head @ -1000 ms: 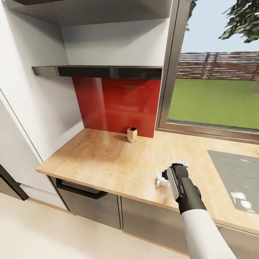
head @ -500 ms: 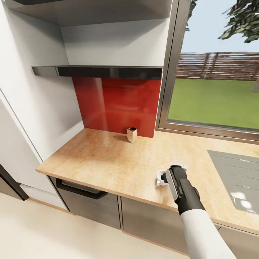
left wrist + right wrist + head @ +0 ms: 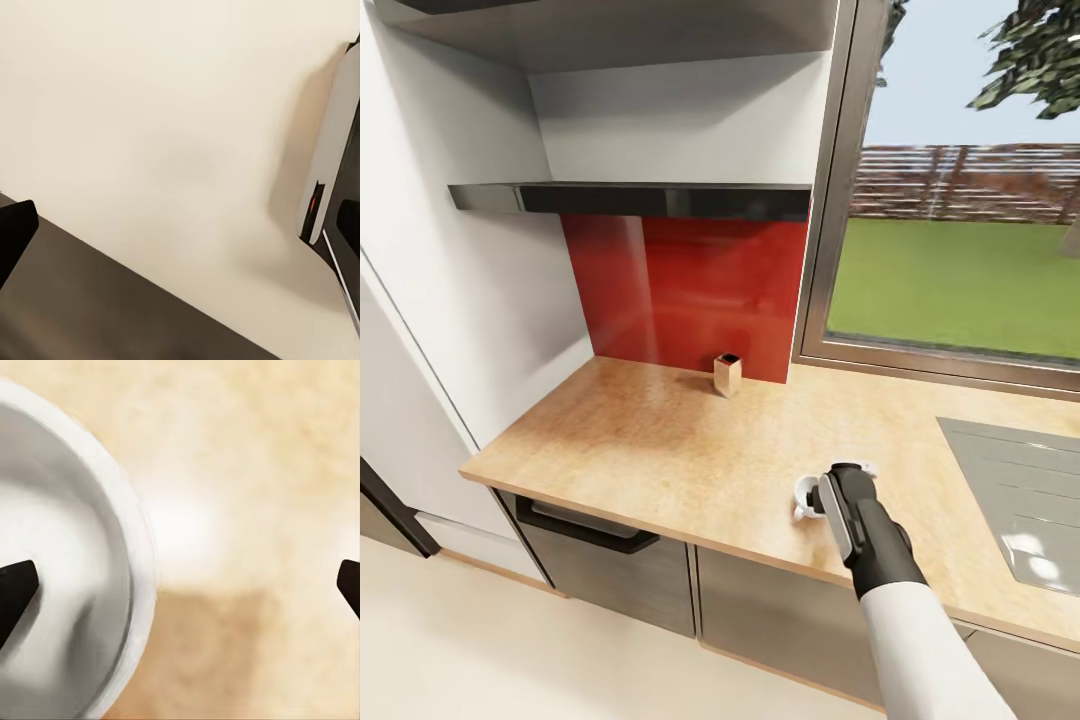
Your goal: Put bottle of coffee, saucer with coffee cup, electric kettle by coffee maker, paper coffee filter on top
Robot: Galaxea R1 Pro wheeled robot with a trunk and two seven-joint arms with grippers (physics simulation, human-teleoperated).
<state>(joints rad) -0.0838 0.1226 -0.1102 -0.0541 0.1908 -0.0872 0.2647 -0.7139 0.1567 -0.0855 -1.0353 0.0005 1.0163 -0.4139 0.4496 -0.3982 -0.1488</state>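
While our right arm is reaching down near the front edge of the light beige speckled kitchen countertop [image 3: 660, 440], our right gripper [image 3: 838, 487] is hovering directly over the small white coffee cup [image 3: 806, 497], which is sitting upright on the worktop. In the right wrist view its dark fingertips [image 3: 16, 592] are spreading wide, one over the white cup's [image 3: 67, 585] bowl and the other over bare worktop, gripping nothing. The cup is holding nothing. To the left, open worktop is running back to the red backsplash [image 3: 690, 290], where a small tan box [image 3: 727, 374] is standing. The steel sink [image 3: 1020, 500] is lying to the right. Our left wrist view is showing pale floor; we cannot tell that gripper's state.
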